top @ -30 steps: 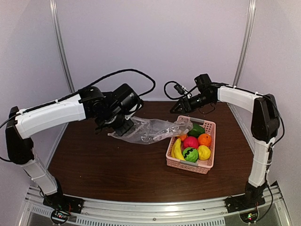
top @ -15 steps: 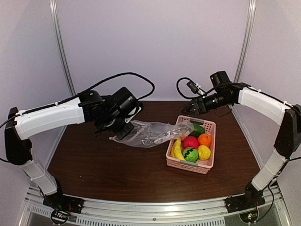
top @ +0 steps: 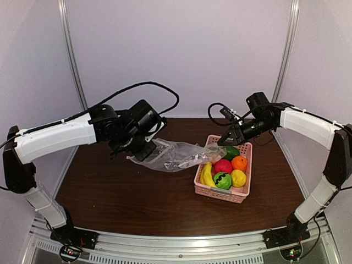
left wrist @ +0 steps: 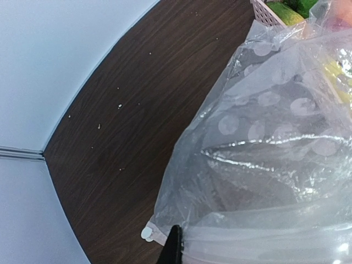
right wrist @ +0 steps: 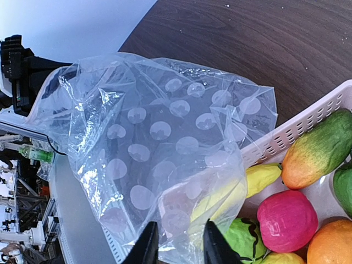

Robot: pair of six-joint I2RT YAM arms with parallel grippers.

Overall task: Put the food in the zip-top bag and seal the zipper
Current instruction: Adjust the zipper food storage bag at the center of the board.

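Note:
The clear dotted zip-top bag (top: pixel 177 155) hangs crumpled from my left gripper between the arms, its right end above the basket. My left gripper (top: pixel 141 148) is shut on its left edge. In the left wrist view one dark fingertip (left wrist: pixel 175 248) pinches the whitish zipper (left wrist: pixel 253 242) beside the small white slider (left wrist: pixel 147 234). The food sits in the pink basket (top: pixel 220 192): banana (top: pixel 207 175), red apple (top: pixel 223 166), orange (top: pixel 239 163), lemon (top: pixel 238 177), striped ball (top: pixel 222 180), green pepper (top: pixel 230 152). My right gripper (top: pixel 224 141) hangs open above the bag's right end; its fingertips (right wrist: pixel 147 242) straddle the plastic.
The dark wooden table (top: pixel 137 198) has walls close behind and at both sides. The basket stands at the right, below my right arm. A black cable (top: pixel 148 85) loops over the left arm.
My right gripper drew back to the right, then dropped toward the bag's end at the basket's far corner, its jaws narrowing. The bag's right end stayed in the air above the basket. The left arm barely shifted.

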